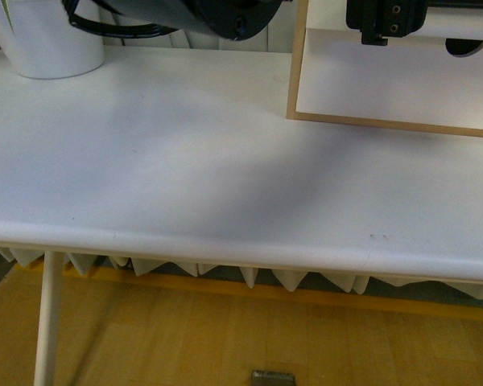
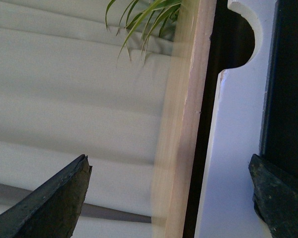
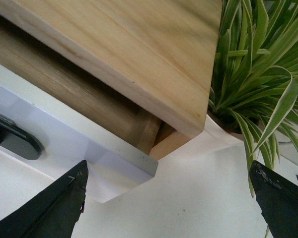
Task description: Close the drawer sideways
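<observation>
One light-wood case (image 1: 294, 80) stands on a white table (image 1: 185, 177), seen here from the front. A white panel (image 1: 386, 84) fills the case's frame. Black hardware (image 1: 386, 20) hangs in front of the case's upper part, and we cannot tell whether it belongs to an arm or to the case. A white pot (image 1: 52, 44) stands well left of the case, with a dark arm segment (image 1: 217, 16) between the two. Neither gripper's opening shows from this side.

From the left wrist, we look along the case's wooden frame edge. The left gripper (image 2: 168, 166) is spread wide, its two black fingertips (image 2: 59, 198) far apart and holding nothing. The drawer (image 2: 233, 148) lies just beside the frame, with a dark gap between them. Its semicircular notch (image 2: 238, 39) cuts one edge, and its black bar handle (image 2: 288, 74) runs along the side away from the frame. One fingertip sits near that handle, but we cannot tell whether it touches. Green leaves (image 2: 144, 20) hang beyond the case.

From the right wrist, the right gripper (image 3: 169, 166) is likewise wide open and empty. The drawer stands out from the case's body, its white front clear of the wood and the handle's rounded end showing. A striped plant (image 3: 258, 74) in its pot stands just past the case's corner.
</observation>
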Tool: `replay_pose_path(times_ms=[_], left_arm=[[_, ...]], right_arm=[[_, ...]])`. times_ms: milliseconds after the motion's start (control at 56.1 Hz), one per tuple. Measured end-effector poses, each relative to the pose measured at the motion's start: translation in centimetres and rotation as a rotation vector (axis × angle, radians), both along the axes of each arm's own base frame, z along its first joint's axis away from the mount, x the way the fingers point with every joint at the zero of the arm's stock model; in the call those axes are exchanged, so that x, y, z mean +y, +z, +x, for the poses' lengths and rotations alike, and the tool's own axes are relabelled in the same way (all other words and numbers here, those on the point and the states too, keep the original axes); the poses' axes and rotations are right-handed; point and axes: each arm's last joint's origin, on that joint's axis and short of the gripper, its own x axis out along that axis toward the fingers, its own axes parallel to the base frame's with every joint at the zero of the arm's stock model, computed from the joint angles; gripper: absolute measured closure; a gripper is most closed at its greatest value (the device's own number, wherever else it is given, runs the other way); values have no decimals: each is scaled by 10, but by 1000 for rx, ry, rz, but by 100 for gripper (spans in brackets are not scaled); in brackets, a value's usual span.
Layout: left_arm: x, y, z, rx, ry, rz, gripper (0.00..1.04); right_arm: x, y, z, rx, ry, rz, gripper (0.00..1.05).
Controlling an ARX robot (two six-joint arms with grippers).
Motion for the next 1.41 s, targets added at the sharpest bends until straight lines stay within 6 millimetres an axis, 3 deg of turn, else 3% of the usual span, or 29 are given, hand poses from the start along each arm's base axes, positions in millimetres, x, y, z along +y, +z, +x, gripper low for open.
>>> replay_pose_path(times_ms=[392, 606, 784, 1069, 1265, 1408], left_arm=[[-13, 4, 31, -7, 18, -1, 6], [-11, 2, 29, -13, 27, -14, 6], [3, -6, 13, -13, 33, -21, 6], [53, -5, -45, -3, 62, -133, 6], [134, -7, -107, 37, 243, -325, 6], [185, -28, -158, 100, 391, -429, 6]], right_arm=[[-1, -2, 27, -50, -49, 50, 9], [2, -1, 26, -47, -32, 66, 9], [4, 0, 10, -39, -10, 79, 9], [13, 18, -55, -117, 3, 109, 9], [37, 11, -130, -224, -37, 165, 9], [62, -8, -176, -264, -61, 189, 9]])
